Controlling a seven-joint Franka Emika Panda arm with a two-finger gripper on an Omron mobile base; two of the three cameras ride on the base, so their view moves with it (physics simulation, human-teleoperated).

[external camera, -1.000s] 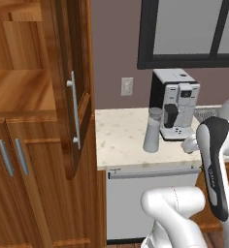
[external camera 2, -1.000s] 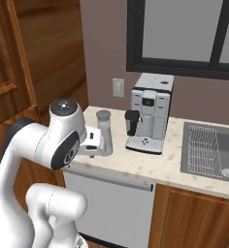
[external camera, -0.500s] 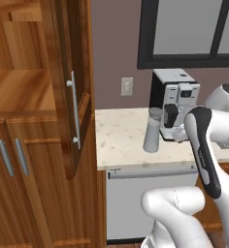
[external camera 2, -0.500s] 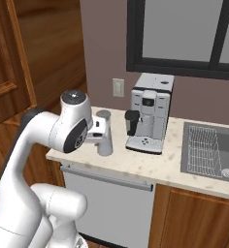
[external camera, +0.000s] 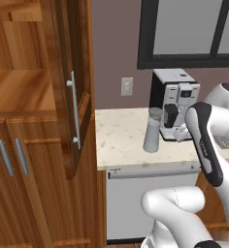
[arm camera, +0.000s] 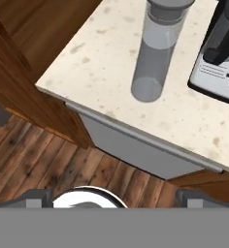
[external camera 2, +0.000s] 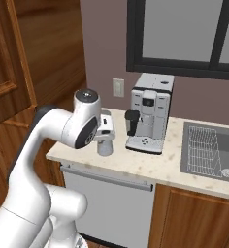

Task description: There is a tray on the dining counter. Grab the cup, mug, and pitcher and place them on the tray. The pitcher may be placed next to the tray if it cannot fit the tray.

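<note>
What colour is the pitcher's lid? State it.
Darker grey than the pitcher body; the lid shows best in the hand view.

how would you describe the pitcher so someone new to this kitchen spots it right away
Find the beige speckled counter under the dark-framed window, beside the tall wooden cabinet. The pitcher stands upright just left of the coffee machine. It is the only tall, slim grey cylinder there, with a darker lid.

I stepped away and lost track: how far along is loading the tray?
Done: nothing visibly. The pitcher stands upright on the wall counter beside the coffee machine, not on any tray. In hand: nothing; the gripper is open, with the pitcher ahead in the hand view and its tips short of it. Left: grasp and carry the pitcher, then the cup and mug.
</note>
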